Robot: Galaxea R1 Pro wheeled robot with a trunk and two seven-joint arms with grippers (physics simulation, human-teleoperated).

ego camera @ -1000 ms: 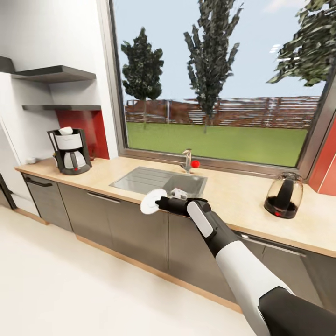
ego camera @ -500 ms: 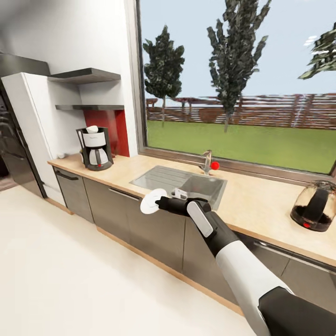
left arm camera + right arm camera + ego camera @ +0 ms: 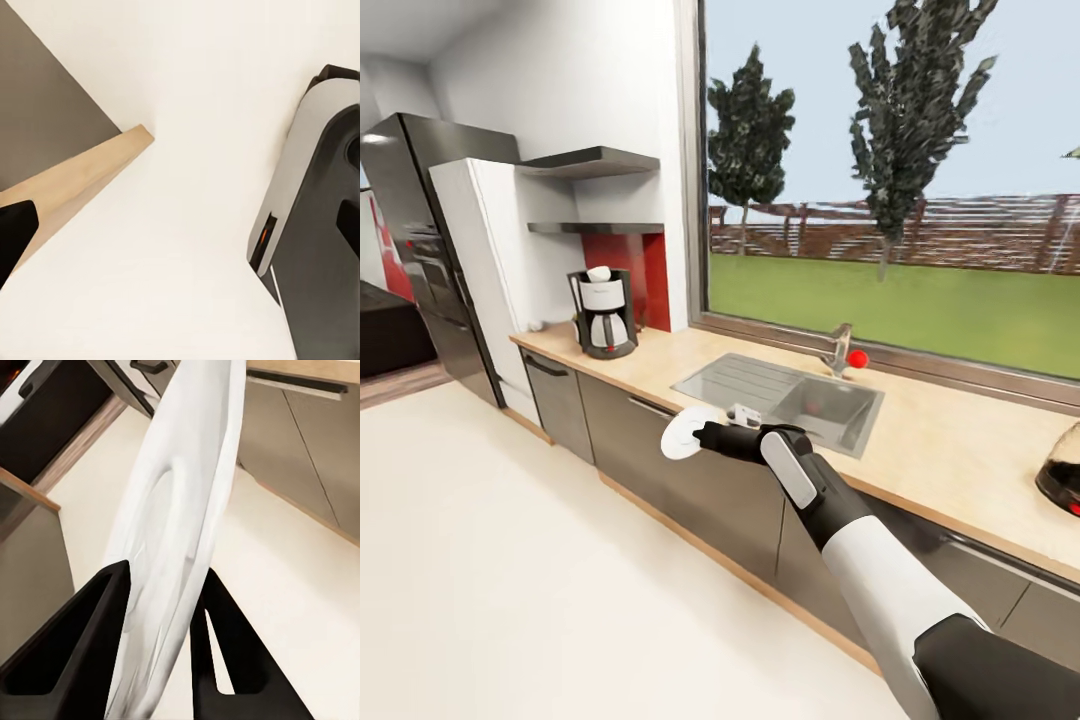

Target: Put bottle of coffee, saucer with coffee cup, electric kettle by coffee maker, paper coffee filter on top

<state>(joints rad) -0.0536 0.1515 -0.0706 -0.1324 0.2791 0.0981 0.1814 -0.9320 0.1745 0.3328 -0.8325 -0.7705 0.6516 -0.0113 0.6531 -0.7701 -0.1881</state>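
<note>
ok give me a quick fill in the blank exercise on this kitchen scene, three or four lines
1. The right claw is shut on the white ____.
2. The coffee maker stands on the countertop, to the ____ of the sink in the head view.
3. The knob beside the faucet is coloured ____.
4. The saucer is pinched by its ____.

Missing words: saucer; left; red; rim

A plain white saucer [image 3: 176, 540] sits between the black fingers [image 3: 82, 649] of the right gripper [image 3: 705, 438]; in the head view, a black-and-silver coffee maker [image 3: 603, 313] stands on the tan speckled countertop [image 3: 950, 450] over dark grey drawer fronts [image 3: 690, 470].
</note>
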